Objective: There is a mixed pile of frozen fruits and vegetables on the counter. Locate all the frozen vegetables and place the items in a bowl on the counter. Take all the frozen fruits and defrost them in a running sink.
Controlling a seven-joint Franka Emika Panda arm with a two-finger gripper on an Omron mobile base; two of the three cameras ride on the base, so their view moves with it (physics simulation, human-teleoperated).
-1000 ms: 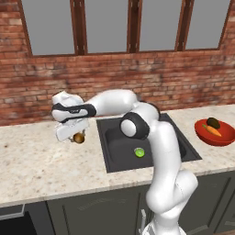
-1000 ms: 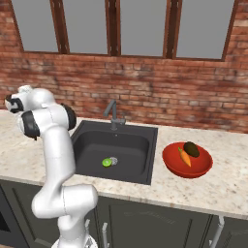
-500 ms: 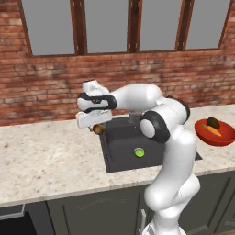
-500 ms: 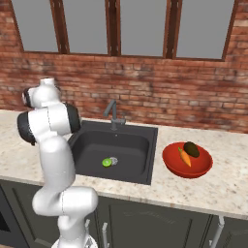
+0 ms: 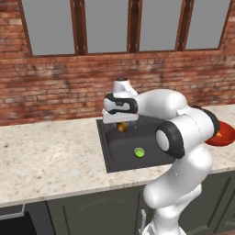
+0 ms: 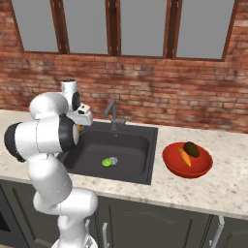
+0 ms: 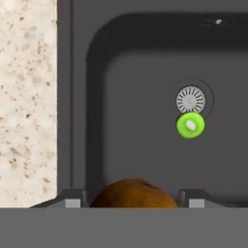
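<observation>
Orange-brown ball point(image 7: 131, 193) sits gripped between the hand point(image 5: 121, 124)'s fingers above the sink point(image 7: 145, 72); the green lime piece point(image 7: 190, 124) lies touching the drain point(image 7: 190, 99).

The claw point(image 5: 122, 125) hangs over the back left part of the sink point(image 5: 114, 156), closed on the orange-brown ball point(image 5: 122, 127). The green lime-like piece point(image 5: 139, 152) lies on the sink floor. The red bowl point(image 5: 222, 136) sits on the tabletop point(image 5: 50, 160) right of the sink.
</observation>
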